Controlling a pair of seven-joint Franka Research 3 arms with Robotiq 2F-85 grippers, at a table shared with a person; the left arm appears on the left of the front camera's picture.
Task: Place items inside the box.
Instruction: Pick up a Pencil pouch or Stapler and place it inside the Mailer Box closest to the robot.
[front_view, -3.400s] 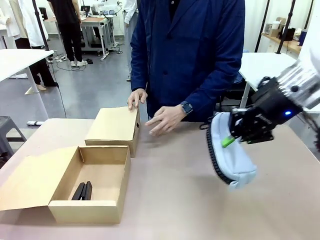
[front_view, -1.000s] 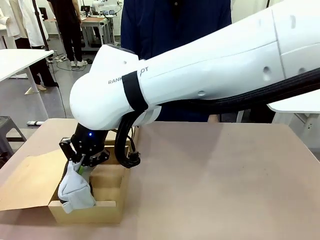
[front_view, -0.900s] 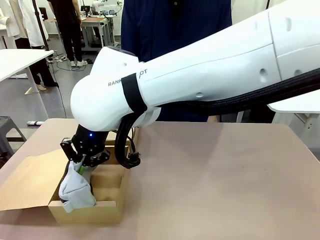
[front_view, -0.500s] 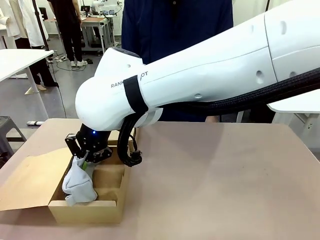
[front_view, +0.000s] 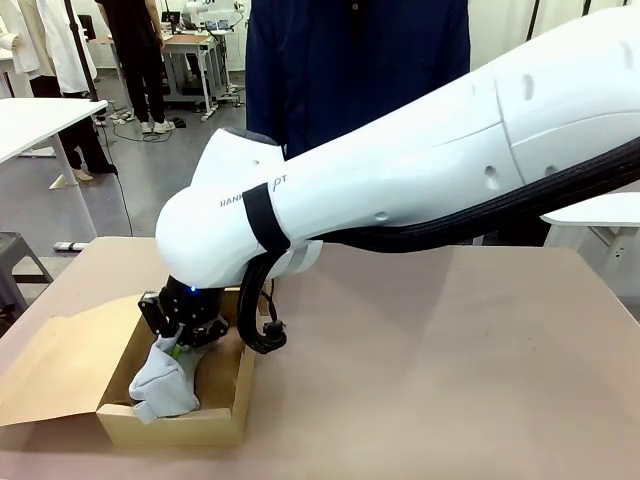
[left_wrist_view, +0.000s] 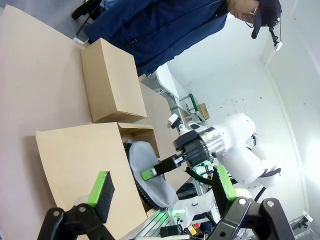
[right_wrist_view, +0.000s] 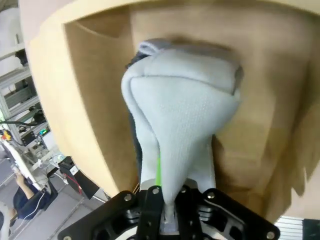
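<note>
R gripper (front_view: 178, 338) clenched on top of grey pouch (front_view: 165, 385), reaching down inside box (front_view: 170, 428); pouch low end by box front wall. L gripper (left_wrist_view: 161, 186) spread wide, empty, apart from box, flap side.

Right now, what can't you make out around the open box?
Box floor: front view, the grey pouch and right arm cover it; right wrist view, the pouch covers most.
Right end effector fingertips: pouch fabric mostly hides them in both views.
Hands of the person: front view, behind the arm.
</note>
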